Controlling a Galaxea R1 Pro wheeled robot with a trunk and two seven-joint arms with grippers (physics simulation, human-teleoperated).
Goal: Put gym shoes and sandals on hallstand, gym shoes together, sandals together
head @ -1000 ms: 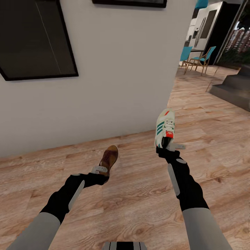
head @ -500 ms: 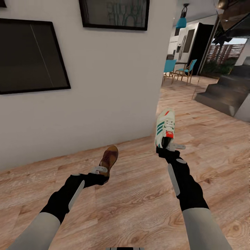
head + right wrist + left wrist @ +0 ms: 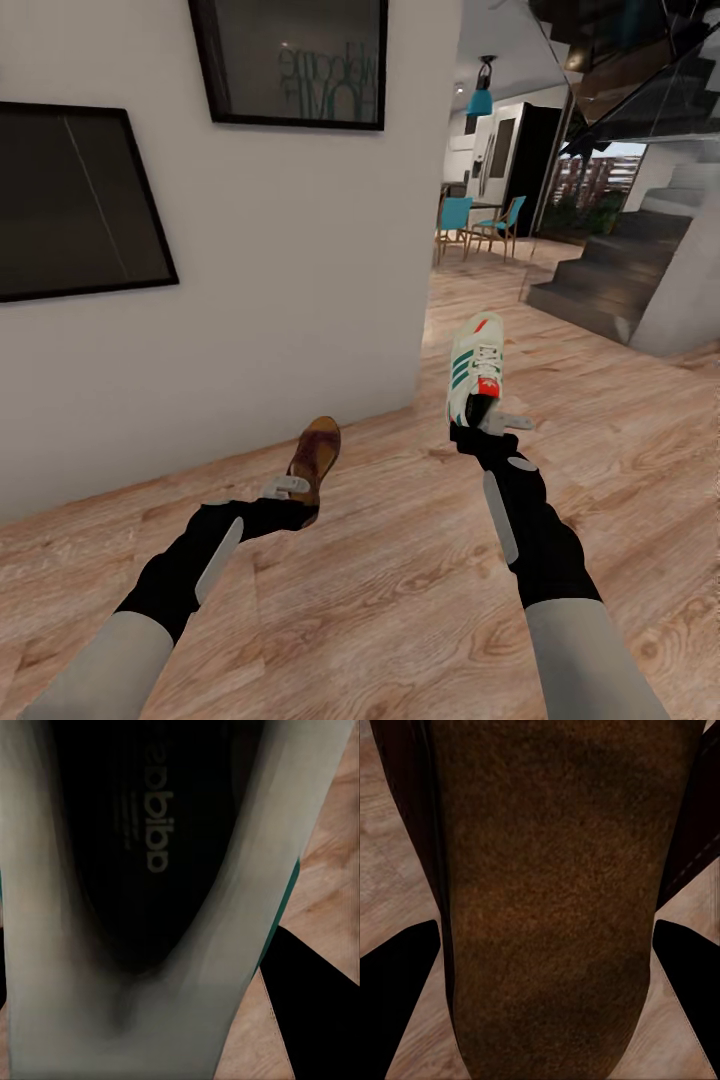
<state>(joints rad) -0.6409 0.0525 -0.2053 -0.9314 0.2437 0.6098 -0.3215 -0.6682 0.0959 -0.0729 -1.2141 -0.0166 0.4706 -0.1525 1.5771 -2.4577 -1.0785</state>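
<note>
1. brown sandal (image 3: pixel 315 460) pinched in left gripper (image 3: pixel 288 492) jaws, lifted off the corridor floor (image 3: pixel 400 600), left of centre.
2. white gym shoe (image 3: pixel 474 370) pinched at heel by right gripper (image 3: pixel 492 420) jaws, toe pointing far.
3. white wall (image 3: pixel 270 280) beyond, far left.

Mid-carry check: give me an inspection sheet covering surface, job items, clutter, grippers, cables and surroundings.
Surface: wood plank floor, bare around the arms.
Job's things: brown sandal in the left gripper; gym shoe in the right gripper, both lifted off the floor. Hallstand: nothing seen.
Clutter: nothing seen.
Grippers: both shut on their loads.
Cables: nothing seen.
Surroundings: white wall with dark frames ahead; staircase and teal chairs further off.
</note>
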